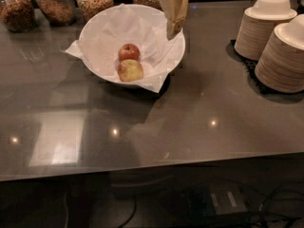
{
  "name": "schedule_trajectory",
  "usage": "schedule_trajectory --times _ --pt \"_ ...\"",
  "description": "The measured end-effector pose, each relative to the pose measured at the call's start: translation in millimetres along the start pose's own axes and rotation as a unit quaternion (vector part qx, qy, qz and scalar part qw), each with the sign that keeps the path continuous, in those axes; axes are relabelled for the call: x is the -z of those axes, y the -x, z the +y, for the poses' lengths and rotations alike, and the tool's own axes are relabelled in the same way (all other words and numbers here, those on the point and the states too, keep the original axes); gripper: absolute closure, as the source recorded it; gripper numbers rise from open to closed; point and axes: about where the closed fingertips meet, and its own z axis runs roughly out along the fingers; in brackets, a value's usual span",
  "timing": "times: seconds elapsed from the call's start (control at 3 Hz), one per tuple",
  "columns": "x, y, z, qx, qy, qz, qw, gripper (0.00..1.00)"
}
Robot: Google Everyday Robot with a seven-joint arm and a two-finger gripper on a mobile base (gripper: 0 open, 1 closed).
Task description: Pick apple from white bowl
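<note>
The pincer (172, 26), its opening impossible to tell, is hanging over the white bowl's (176, 56) rim, probably lining up to reach the red apple (128, 52) lying inside.

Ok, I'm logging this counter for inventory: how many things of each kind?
Apples: 2, small deep red apple and paler yellow-green apple
Large round white paper-lined bowl: 1
Glass jars of brown snacks: 4
Stacks of cream disposable bowls: 2
Total: 9, besides the tan pincer over the bowl's far right rim
</note>
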Motion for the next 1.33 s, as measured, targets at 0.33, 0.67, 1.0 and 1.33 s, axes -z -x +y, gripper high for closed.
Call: schedule_trajectory --times 0.33,0.67,1.0,1.33 --pt "-30 -4 -9 0.055 0.007 -0.019 0.9983 0.00" --pt "-63 -7 -16 0.103 0.022 -0.044 0.9935 0.00" --pt "-95 -8 -15 0.129 0.040 -0.068 0.9885 0.02" --pt "-120 -10 -13 0.141 0.048 -0.083 0.9853 0.12"
